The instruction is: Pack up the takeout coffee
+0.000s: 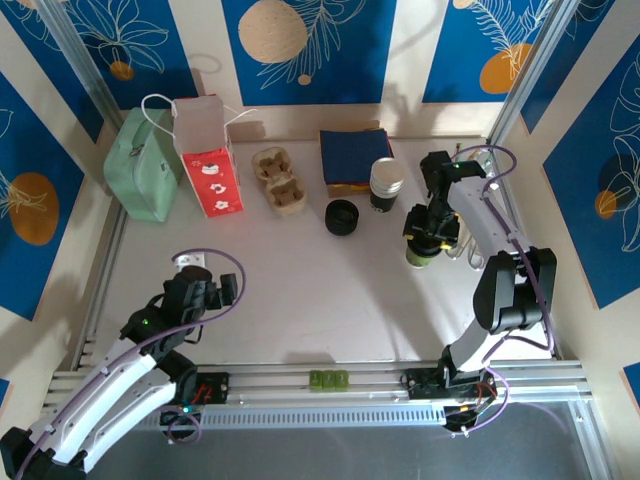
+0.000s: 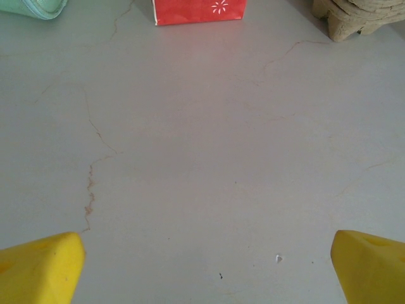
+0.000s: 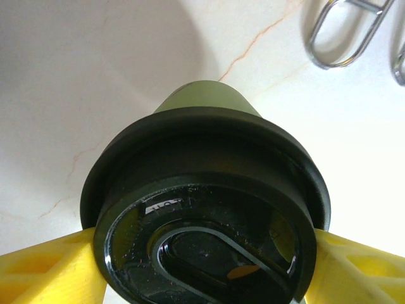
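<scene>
The takeout coffee [image 3: 202,190] is a cup with an olive-green wall under a black round lid. It is held above the table at the right [image 1: 421,254]. My right gripper [image 1: 430,238] is over it from above. In the right wrist view its yellow fingers [image 3: 47,269] press on both sides of the lid, so the right gripper [image 3: 202,253] is shut on it. My left gripper [image 1: 200,285] hangs low at the near left. In the left wrist view the left gripper [image 2: 209,266] is open, with bare table between its yellow fingertips [image 2: 41,266].
At the back stand a green pouch [image 1: 140,165], a red-and-white paper bag [image 1: 210,170], a pulp cup carrier [image 1: 280,182], navy napkins [image 1: 352,158] and a taller stack of dark cups [image 1: 386,185]. A black round item [image 1: 341,216] sits mid-table. A wire rack [image 3: 342,31] lies right of the coffee.
</scene>
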